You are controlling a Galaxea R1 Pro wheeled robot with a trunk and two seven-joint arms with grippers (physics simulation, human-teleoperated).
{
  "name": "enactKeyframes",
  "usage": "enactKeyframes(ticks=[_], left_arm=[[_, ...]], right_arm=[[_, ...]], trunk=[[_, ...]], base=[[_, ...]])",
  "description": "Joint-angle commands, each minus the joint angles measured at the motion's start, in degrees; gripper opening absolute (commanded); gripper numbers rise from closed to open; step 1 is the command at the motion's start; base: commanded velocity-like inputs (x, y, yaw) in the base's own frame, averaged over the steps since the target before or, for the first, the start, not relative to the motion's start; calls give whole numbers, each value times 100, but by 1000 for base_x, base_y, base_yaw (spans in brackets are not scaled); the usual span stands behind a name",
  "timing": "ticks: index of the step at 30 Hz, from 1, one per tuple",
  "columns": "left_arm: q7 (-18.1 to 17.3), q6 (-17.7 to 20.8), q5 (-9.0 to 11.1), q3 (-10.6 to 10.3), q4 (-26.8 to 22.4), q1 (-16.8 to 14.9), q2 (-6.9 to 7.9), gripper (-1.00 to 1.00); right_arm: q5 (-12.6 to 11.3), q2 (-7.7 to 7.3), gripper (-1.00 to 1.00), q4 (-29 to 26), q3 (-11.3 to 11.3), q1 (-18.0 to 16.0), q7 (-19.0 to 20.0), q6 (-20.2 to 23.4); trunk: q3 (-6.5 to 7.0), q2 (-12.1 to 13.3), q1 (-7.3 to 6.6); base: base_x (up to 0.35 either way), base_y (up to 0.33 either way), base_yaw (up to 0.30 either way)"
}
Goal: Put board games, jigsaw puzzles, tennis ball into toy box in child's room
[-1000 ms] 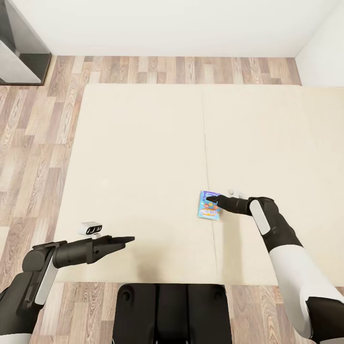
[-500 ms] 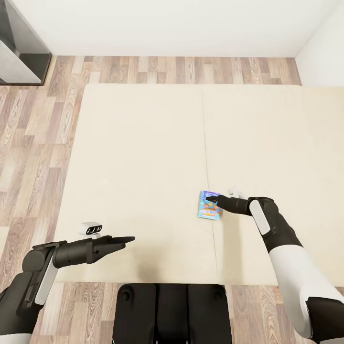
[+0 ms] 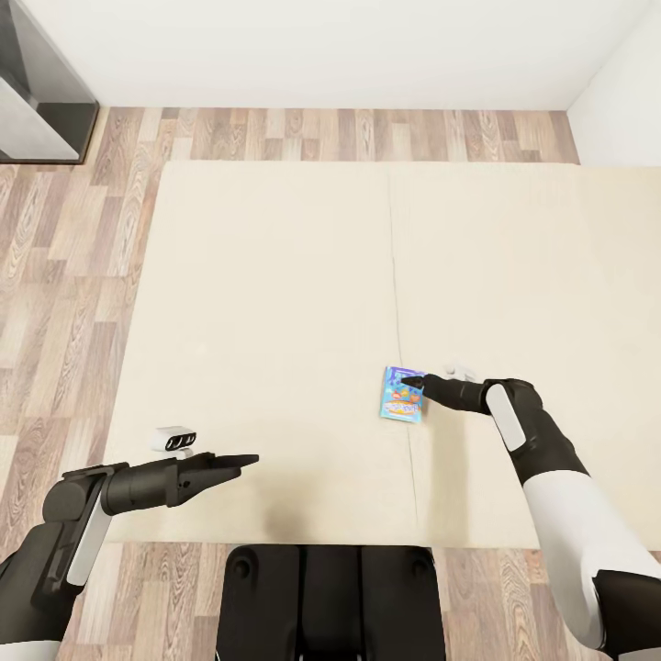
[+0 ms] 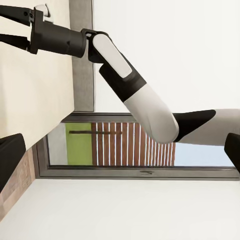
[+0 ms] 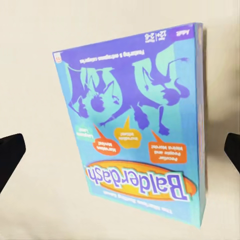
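A small blue board game [image 3: 402, 395] lies flat on the cream bed [image 3: 275, 275], across the seam between the two mattress sections. My right gripper [image 3: 411, 381] hovers at the box's right edge, open. In the right wrist view the blue box [image 5: 135, 120] sits between the two widely spread fingertips [image 5: 11, 152], untouched. My left gripper [image 3: 244, 462] is open over the bed's near left part, holding nothing. The left wrist view catches the right gripper [image 4: 10, 27] from the side with its fingers apart. The table, toy box, puzzles and ball are out of view.
Wood-plank floor [image 3: 64, 275] runs along the bed's left and far sides. A dark grey piece of furniture [image 3: 37, 101] stands at the far left corner. White walls close the far side and right. My base [image 3: 330, 597] stands against the bed's near edge.
The right gripper has drawn back slightly to the right, from over the box to its right edge. The left arm and the box have not moved.
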Motion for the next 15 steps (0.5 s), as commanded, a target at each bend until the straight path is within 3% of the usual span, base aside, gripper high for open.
enactKeyframes(ticks=[1,15], left_arm=[[-21,61,-3,-1,-2,-1,2,100],[-21,61,-3,2,-2,-1,2,100]], right_arm=[[35,3,100,-2,-16,-2,36,27],[136,80,100,17,14,-9,-291,-51]], trunk=[[-6,-9,3],[-6,-9,3]], base=[[0,0,0],[0,0,0]])
